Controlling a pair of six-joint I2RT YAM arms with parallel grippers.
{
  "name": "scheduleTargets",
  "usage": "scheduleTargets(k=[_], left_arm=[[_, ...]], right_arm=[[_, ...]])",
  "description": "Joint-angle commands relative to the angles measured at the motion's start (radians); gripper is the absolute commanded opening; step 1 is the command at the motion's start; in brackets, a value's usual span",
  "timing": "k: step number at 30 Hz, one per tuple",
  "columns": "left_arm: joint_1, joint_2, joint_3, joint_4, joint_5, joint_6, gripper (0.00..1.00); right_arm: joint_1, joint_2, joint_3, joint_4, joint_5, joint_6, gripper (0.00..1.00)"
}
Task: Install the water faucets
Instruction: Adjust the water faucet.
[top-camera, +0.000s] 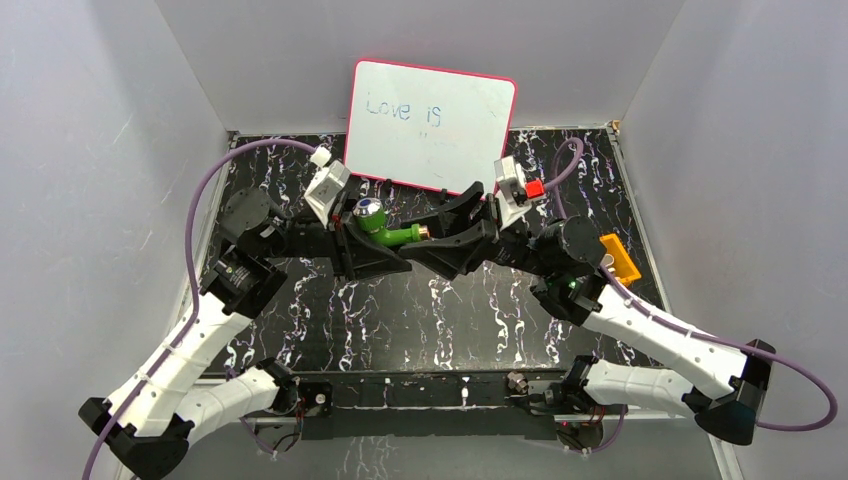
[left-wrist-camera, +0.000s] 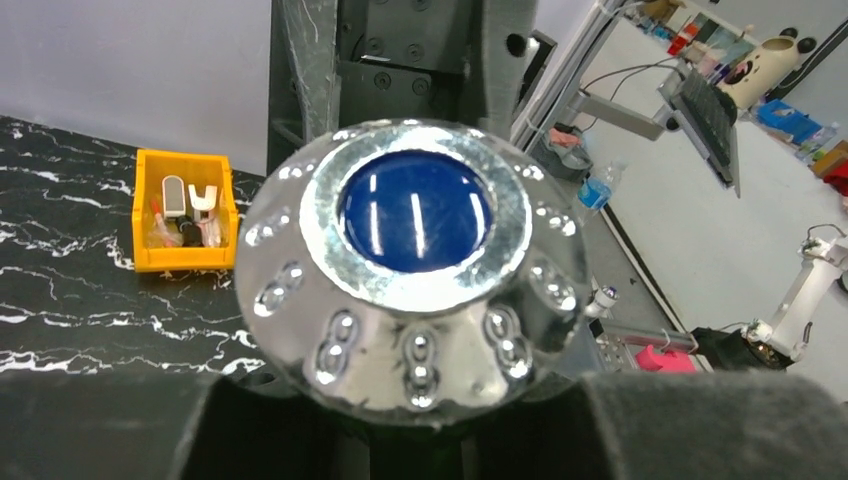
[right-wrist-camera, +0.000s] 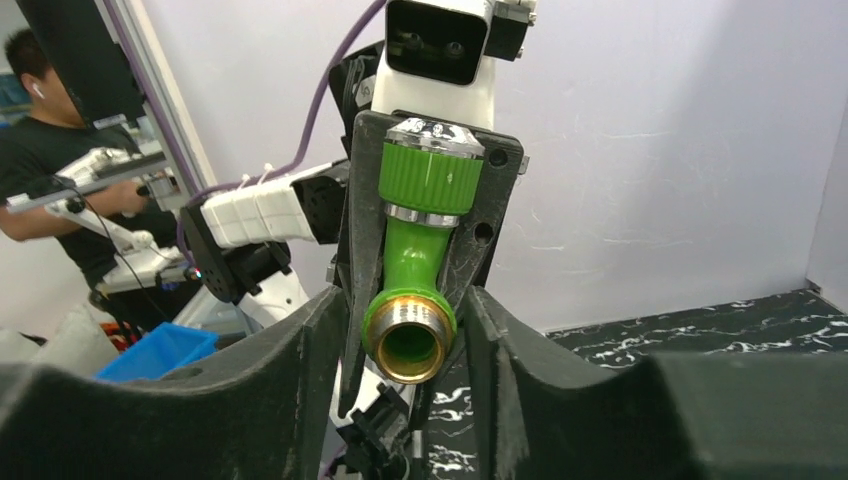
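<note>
Left gripper (top-camera: 378, 245) is clamped on the green tap (top-camera: 392, 236), holding it in the air above the middle of the black marbled table (top-camera: 450, 310), just in front of the whiteboard (top-camera: 430, 120); its black fingers (right-wrist-camera: 497, 190) press the tap's body from both sides, as the right wrist view shows; the tap lies roughly level, its round knob (left-wrist-camera: 415, 265) toward the left arm and its threaded end (right-wrist-camera: 410, 335) pointing at the right arm; from the left wrist the knob fills the view, a blue disc in a shiny silver ring with dimples around the rim. Right gripper (top-camera: 432, 238) meets the tap from the opposite side; its jaws are parted and straddle the threaded end, one finger (right-wrist-camera: 290, 400) on each side, just beside the metal ring with a thin gap showing, so it does not seem to grip; the end's bore faces straight into that camera, green inside a brass-coloured rim. Well apart, on the table's right side, sits the orange tray (top-camera: 620, 258) with small plastic pieces inside.
</note>
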Motion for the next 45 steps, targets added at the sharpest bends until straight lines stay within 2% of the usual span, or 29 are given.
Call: scheduleTargets(k=[1,4,8,11,16,20,27,28,31,36,40,42,45], left_arm=[[-0.004,-0.004,0.062,-0.107,-0.008,0.098,0.0],[-0.004,-0.005,0.085,-0.161,-0.01,0.137,0.0],[-0.004,-0.001,0.095,-0.194,0.006,0.148,0.0],[-0.003,0.004,0.097,-0.19,0.016,0.144,0.0],[-0.004,0.008,0.103,-0.19,0.026,0.137,0.0],[-0.003,0.011,0.105,-0.19,0.032,0.137,0.0],[-0.004,0.01,0.105,-0.184,0.028,0.137,0.0],[-0.004,0.01,0.103,-0.179,0.023,0.136,0.02],[-0.003,0.009,0.099,-0.175,0.016,0.128,0.2],[-0.003,0.015,0.098,-0.162,0.018,0.119,0.35],[-0.003,0.015,0.097,-0.141,0.017,0.113,0.38],[-0.003,0.016,0.094,-0.137,0.022,0.11,0.31],[-0.003,0.016,0.093,-0.133,0.024,0.106,0.1]], right_arm=[[0.009,-0.063,0.022,-0.07,0.018,-0.048,0.62],[0.009,-0.097,0.032,-0.106,0.027,-0.065,0.68],[0.009,-0.119,0.044,-0.156,0.037,-0.086,0.68],[0.008,-0.122,0.042,-0.166,0.047,-0.095,0.64],[0.009,-0.108,0.048,-0.152,0.038,-0.089,0.52],[0.009,-0.09,0.055,-0.157,0.028,-0.088,0.48],[0.009,-0.073,0.052,-0.157,0.001,-0.073,0.14],[0.009,-0.07,0.051,-0.159,-0.001,-0.071,0.09],[0.009,-0.06,0.052,-0.158,-0.013,-0.059,0.0],[0.008,-0.034,0.061,-0.146,-0.041,-0.037,0.0],[0.009,-0.015,0.069,-0.134,-0.057,-0.029,0.0],[0.009,-0.012,0.068,-0.128,-0.059,-0.024,0.0],[0.009,-0.011,0.061,-0.128,-0.058,-0.024,0.0]])
